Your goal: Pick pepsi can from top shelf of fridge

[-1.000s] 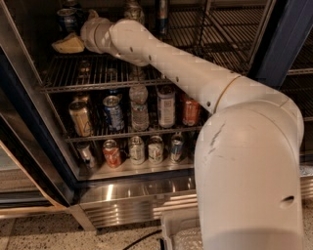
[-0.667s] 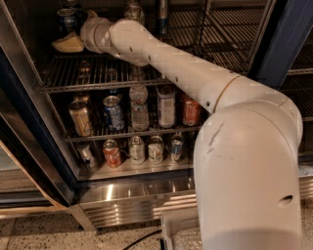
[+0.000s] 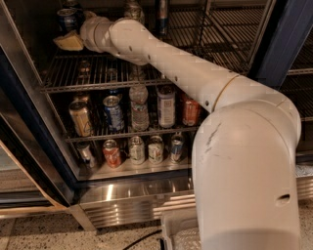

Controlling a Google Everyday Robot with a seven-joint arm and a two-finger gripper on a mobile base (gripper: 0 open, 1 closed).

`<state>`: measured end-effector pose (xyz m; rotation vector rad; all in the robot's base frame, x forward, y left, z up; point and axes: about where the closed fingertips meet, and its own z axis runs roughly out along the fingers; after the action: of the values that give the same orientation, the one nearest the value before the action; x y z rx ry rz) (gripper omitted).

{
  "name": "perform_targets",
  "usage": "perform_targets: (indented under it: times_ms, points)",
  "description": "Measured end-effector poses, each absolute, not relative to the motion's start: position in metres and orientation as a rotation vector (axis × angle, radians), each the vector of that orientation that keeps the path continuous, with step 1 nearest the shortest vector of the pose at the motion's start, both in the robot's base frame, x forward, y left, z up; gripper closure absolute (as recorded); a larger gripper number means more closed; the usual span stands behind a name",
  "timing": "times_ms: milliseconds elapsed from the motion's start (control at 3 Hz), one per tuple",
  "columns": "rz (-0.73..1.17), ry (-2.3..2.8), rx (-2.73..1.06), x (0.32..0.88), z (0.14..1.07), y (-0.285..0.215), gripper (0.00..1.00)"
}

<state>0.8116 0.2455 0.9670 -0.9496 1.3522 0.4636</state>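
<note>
The pepsi can (image 3: 65,18), dark navy with a silver rim, stands at the back left of the fridge (image 3: 281,44), above the top shelf (image 3: 98,73) of wire rods. My white arm reaches in from the lower right. My gripper (image 3: 70,42), tan at the tip, is at the far left just in front of and below the can's lid. It hides the can's lower part. I cannot tell whether it touches the can.
A clear bottle (image 3: 133,10) and a dark bottle (image 3: 163,17) stand right of the pepsi can. The rack below holds a gold can (image 3: 79,117), a brighter blue can (image 3: 113,113), a water bottle (image 3: 139,107) and a red can (image 3: 190,111). Several cans fill the lowest rack. The door frame (image 3: 29,146) borders the left.
</note>
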Motion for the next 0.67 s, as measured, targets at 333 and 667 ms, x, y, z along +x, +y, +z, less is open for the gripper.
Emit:
perform_targets:
  times_ms: [333, 667]
  points:
    - [0.465, 1.349, -0.954, 0.8119, 0.9678, 0.2478, 0.29]
    - [0.474, 1.346, -0.969, 0.8113, 0.9670, 0.2542, 0.31]
